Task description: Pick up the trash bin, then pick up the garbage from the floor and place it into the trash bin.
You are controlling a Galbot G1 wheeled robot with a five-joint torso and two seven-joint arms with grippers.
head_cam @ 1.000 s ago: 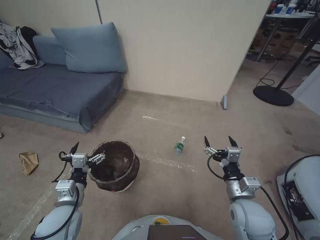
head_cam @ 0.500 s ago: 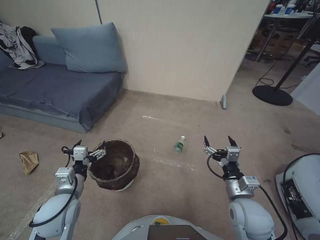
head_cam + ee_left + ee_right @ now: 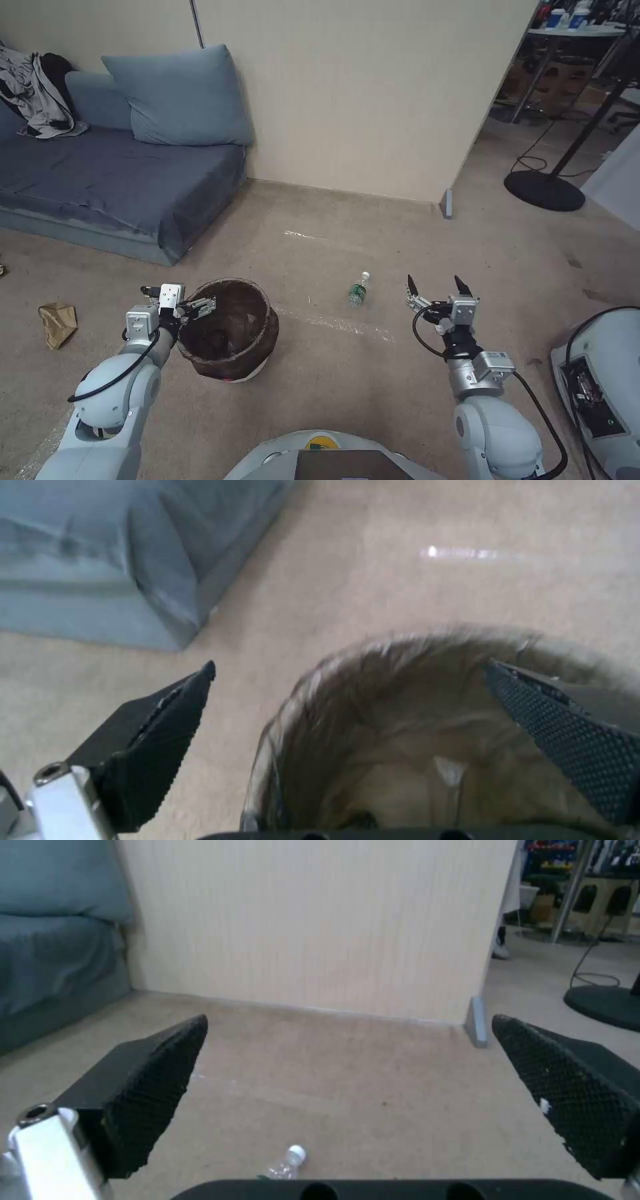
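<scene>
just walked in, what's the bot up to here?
It is going for the trash bin on the carpet. The left gripper is open at the bin's near-left rim, one finger outside and one over the bag-lined opening, not yet closed on it. The right gripper hangs open above the floor, just right of a bottle lying there. A brown paper bag lies farther left, untouched.

Silver-grey jointed arms, looped black cables — black, textured, pointed fingers [image 3: 157,1085].
</scene>
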